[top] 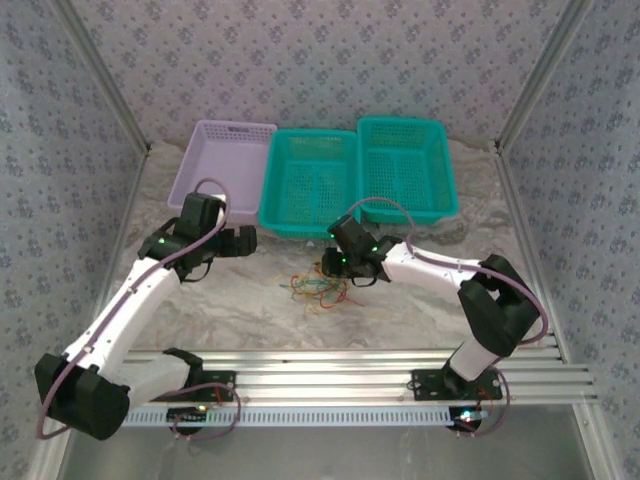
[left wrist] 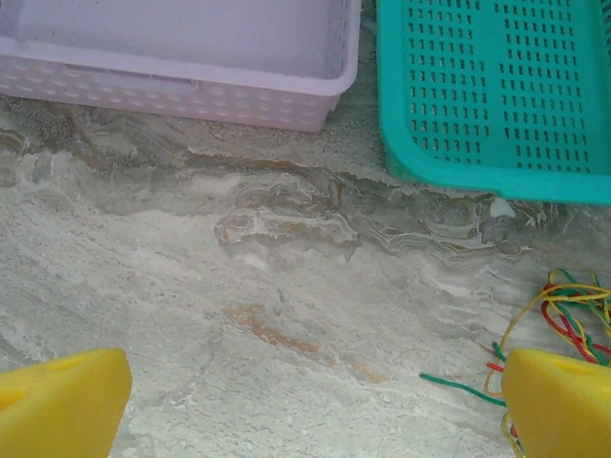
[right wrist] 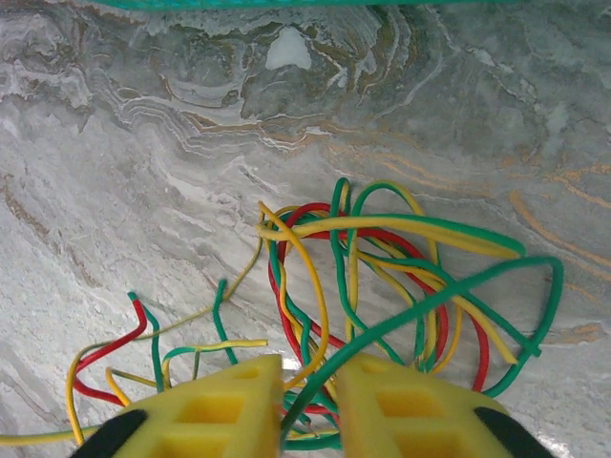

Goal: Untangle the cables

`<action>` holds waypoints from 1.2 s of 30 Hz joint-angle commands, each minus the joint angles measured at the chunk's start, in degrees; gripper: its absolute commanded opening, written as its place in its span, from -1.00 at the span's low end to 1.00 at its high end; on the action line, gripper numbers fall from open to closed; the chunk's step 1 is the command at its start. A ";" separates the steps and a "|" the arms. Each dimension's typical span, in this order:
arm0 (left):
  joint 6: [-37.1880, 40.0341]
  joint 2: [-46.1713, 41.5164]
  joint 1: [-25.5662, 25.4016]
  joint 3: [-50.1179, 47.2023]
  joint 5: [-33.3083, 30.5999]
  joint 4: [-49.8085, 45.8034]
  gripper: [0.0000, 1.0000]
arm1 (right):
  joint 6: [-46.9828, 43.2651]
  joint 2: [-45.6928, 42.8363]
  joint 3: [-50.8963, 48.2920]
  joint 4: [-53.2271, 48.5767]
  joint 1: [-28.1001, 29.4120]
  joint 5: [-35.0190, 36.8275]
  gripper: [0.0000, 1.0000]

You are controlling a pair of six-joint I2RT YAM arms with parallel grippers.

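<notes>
The cables (top: 318, 288) are a tangled bunch of thin red, yellow and green wires lying on the marble tabletop in front of the teal baskets. My right gripper (top: 333, 268) is down at the far edge of the tangle. In the right wrist view its yellow fingers (right wrist: 229, 401) stand a narrow gap apart, and a green and a yellow strand of the cables (right wrist: 401, 277) run through the gap of the right gripper (right wrist: 310, 372). My left gripper (top: 247, 241) hovers wide open to the left. Between the left gripper's (left wrist: 315, 372) fingers is bare table, with the cables (left wrist: 573, 315) by its right finger.
A lavender basket (top: 225, 160) and two teal baskets (top: 310, 180) (top: 405, 165) stand in a row at the back of the table. In the left wrist view the lavender basket (left wrist: 191, 91) and a teal basket (left wrist: 496, 95) are just ahead.
</notes>
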 commanded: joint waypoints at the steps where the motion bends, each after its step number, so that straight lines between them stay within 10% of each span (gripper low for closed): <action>1: 1.27 -0.01 -0.39 2.05 -1.04 -1.19 0.99 | 0.54 1.76 1.32 -2.12 0.07 1.43 -0.65; 7: 1.77 0.08 -1.84 2.05 -1.92 -1.42 0.99 | 1.24 1.71 1.20 -1.96 0.17 0.97 -1.00; 36: -13.79 -7.04 -18.29 -7.92 7.82 7.70 0.99 | -3.06 -14.28 4.73 -4.65 -0.10 0.14 -1.00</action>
